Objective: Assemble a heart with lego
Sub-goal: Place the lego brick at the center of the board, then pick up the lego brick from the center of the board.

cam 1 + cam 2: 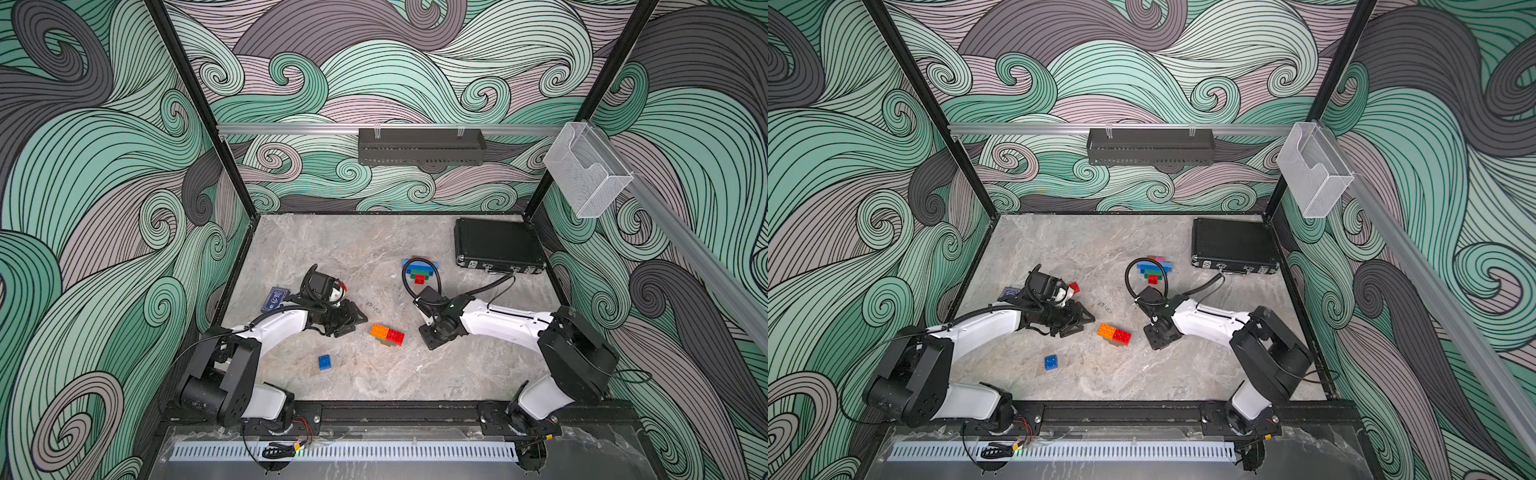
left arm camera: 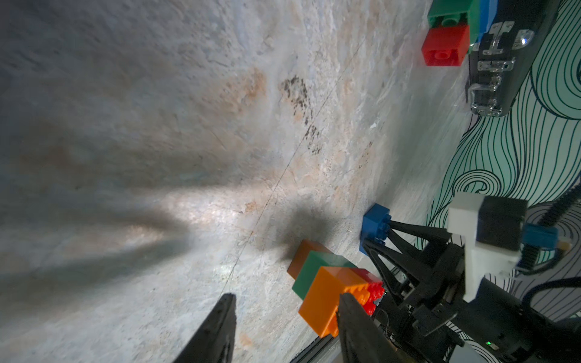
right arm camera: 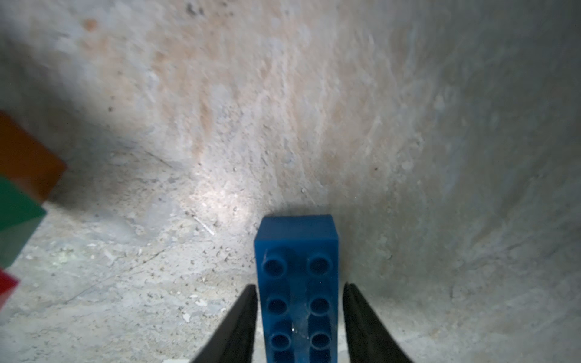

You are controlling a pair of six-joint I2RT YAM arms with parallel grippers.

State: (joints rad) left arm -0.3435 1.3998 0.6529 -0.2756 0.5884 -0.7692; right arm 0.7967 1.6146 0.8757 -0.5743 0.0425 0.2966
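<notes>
Nearest on the surface [image 1: 374,386], one loose dark blue square brick [image 1: 324,362]. Next, one orange-red-green cluster [image 1: 387,334], long axis side to side. Left claw [image 2: 287,297] is open and empty. Right claw [image 3: 298,283] is parted, loosely flanking one dark blue oblong brick [image 3: 297,251]. Its long axis runs along the fingers and its near end is cut off. Farthest, the far stack [image 1: 419,277]; brick count unclear behind a cable loop [image 1: 402,274].

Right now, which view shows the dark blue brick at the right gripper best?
Right wrist: the dark blue brick fills the middle, studs clear, between open fingers. Left wrist shows one end. In both top views the right gripper hides it.
</notes>
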